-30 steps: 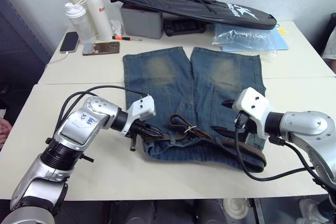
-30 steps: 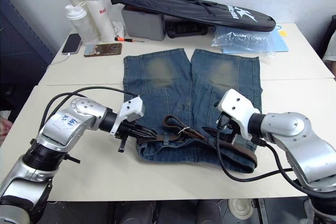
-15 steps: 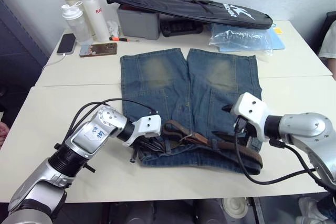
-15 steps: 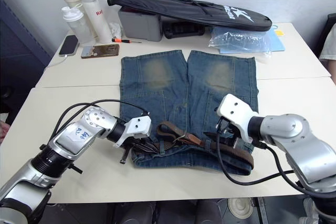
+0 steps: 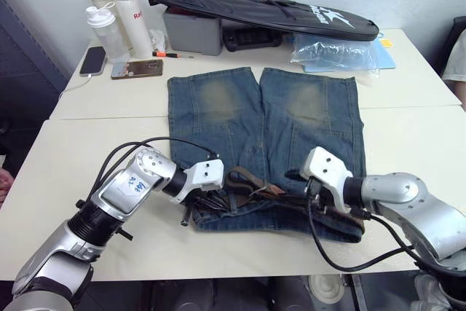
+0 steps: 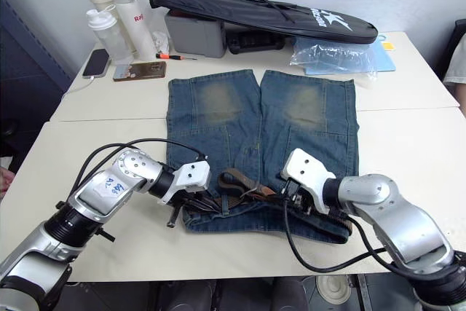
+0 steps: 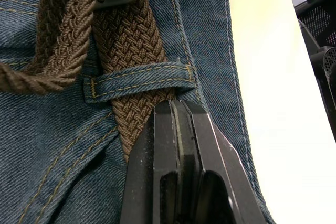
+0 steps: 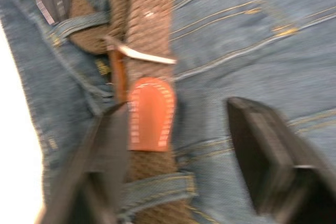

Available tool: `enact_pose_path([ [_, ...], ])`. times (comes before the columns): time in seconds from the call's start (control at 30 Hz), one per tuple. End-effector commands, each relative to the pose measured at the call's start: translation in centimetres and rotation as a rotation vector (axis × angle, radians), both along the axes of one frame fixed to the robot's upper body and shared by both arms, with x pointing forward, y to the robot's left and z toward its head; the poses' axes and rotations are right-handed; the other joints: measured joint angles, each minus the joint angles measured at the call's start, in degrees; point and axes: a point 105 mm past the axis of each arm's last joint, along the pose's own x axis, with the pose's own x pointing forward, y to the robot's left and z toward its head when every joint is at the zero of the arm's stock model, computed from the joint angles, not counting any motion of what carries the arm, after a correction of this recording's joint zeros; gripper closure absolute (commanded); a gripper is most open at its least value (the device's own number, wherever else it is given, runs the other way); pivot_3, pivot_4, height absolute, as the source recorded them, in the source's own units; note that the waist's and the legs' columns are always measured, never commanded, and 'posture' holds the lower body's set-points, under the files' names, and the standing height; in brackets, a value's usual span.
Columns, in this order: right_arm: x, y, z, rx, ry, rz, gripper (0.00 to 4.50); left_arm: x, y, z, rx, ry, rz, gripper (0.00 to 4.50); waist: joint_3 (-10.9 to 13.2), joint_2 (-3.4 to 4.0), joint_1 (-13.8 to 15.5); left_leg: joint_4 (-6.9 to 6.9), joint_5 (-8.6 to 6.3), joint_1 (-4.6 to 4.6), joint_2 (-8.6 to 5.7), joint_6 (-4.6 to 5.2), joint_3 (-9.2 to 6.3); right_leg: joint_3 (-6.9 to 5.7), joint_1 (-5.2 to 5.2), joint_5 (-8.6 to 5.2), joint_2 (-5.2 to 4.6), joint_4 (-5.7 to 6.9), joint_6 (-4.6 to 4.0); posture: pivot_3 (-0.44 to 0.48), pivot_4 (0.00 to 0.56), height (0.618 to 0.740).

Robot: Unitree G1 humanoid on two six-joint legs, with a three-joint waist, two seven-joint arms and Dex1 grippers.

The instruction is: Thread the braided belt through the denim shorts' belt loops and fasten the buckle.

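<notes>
- We see the denim shorts (image 5: 266,136) lying flat on the white table (image 5: 44,180), with the two legs at the far side and the waistband at the near side.
- The braided belt (image 5: 251,186) lies along the waistband, and part of it curls up in a loop near the middle.
- In the left wrist view, the brown strap runs under one of the belt loops (image 7: 139,80).
- The left gripper (image 5: 205,200) sits at the near left corner of the shorts, by the waistband.
- Its two black fingers (image 7: 181,145) are pressed tight together, with their tips on the belt just next to that loop. We cannot tell if they pinch the belt.
- The right gripper (image 6: 291,193) is just above the waistband, right of the middle.
- Its two fingers (image 8: 262,150) are partly open with the belt and denim below them.
- In the right wrist view, the tan leather end (image 8: 151,113) of the belt lies just beside one finger.
- The buckle (image 8: 137,52) is right next to that tan end, on top of the brown strap.
- At the far left of the table stand three bottles (image 5: 116,16), with a phone (image 5: 95,60) beside them.
- A long black bag (image 5: 262,11) lies along the far edge, and a clear plastic bag (image 5: 335,52) is at the far right.
</notes>
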Motion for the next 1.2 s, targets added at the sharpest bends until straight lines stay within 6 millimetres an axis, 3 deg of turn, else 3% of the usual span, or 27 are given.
enact_pose_path([
  [0.03,-0.3,0.6,0.2,0.013,-0.008,0.018,2.6,-0.3,0.9,-1.6,0.055,0.04,0.034,4.5,0.0,0.01,0.0,0.0,0.0,0.0,0.0,0.01,0.0,0.0,0.0,0.0,0.0,0.0,0.0,0.0,0.15,0.74],
  [0.6,-1.1,1.2,0.7,0.111,0.07,0.017,2.6,-0.3,1.2,-1.7,0.051,0.038,0.042,4.5,0.0,0.01,0.0,-0.01,-0.02,0.01,0.01,0.04,0.0,0.0,0.0,0.0,0.01,0.01,-0.01,0.0,0.15,0.74],
  [0.97,-0.8,0.7,-0.8,0.118,0.149,-0.028,2.6,-0.2,1.2,-1.7,0.05,0.029,0.051,4.5,0.0,0.01,0.0,-0.01,-0.04,0.02,0.01,0.06,-0.01,0.0,0.0,-0.01,0.02,0.01,-0.01,0.0,0.15,0.74],
  [1.07,-0.9,0.7,-1.1,0.174,0.204,-0.061,3.36,-0.3,1.3,-1.7,0.05,0.029,0.052,4.5,0.0,0.01,-0.1,-0.01,-0.03,0.02,0.02,0.06,-0.01,0.0,0.0,-0.01,0.02,0.01,-0.01,0.0,0.15,0.74],
  [1.13,-0.9,0.4,-1.4,0.189,0.249,-0.095,4.32,-0.3,1.3,-1.7,0.049,0.028,0.054,4.5,0.0,0.02,-0.1,-0.01,-0.03,0.02,0.02,0.05,0.0,0.0,0.0,-0.01,0.02,0.02,-0.01,0.0,0.15,0.74],
  [1.2,-0.8,0.3,-1.6,0.195,0.279,-0.119,4.47,-0.3,1.2,-1.6,0.047,0.027,0.055,4.5,0.0,0.0,-0.1,-0.01,-0.03,0.02,0.02,0.05,-0.01,0.0,0.0,0.0,0.02,0.02,-0.02,0.0,0.15,0.74],
])
